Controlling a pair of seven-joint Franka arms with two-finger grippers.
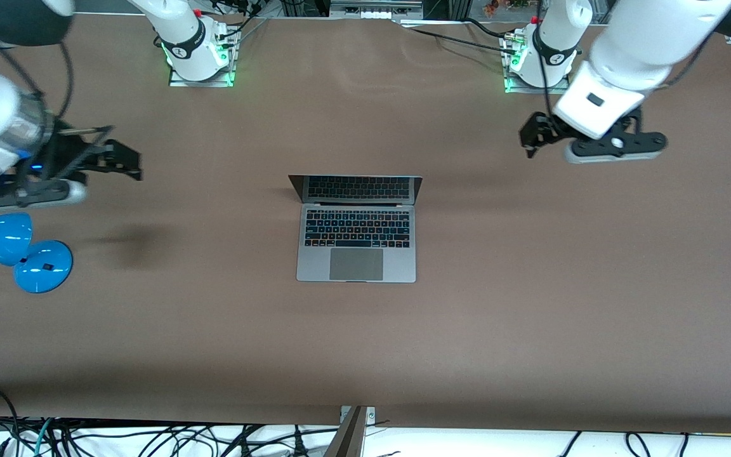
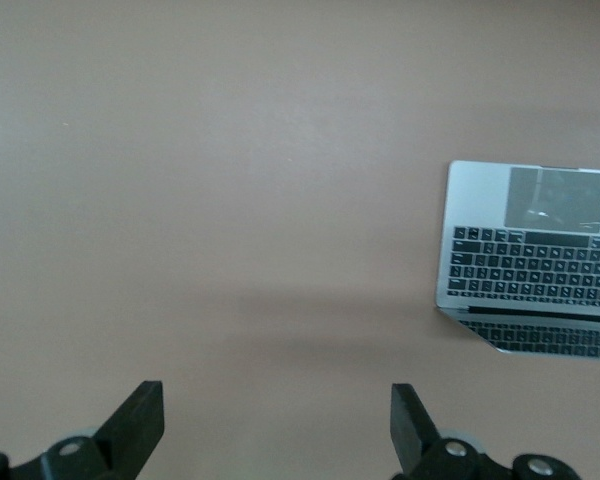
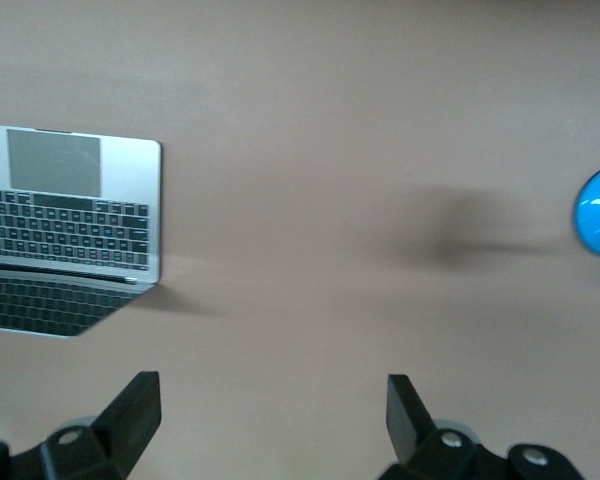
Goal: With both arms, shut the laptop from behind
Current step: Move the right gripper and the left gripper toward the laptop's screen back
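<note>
Laptop (image 1: 356, 238) lies open mid-surface (image 1: 530, 304). Left end effector (image 1: 533, 136) and right end effector (image 1: 125, 158) hang over bare surface at either end, fingers spread, nothing held.

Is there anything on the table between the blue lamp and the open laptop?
No. In the front view, only bare brown table and a faint shadow lie between the blue lamp and the laptop.
</note>
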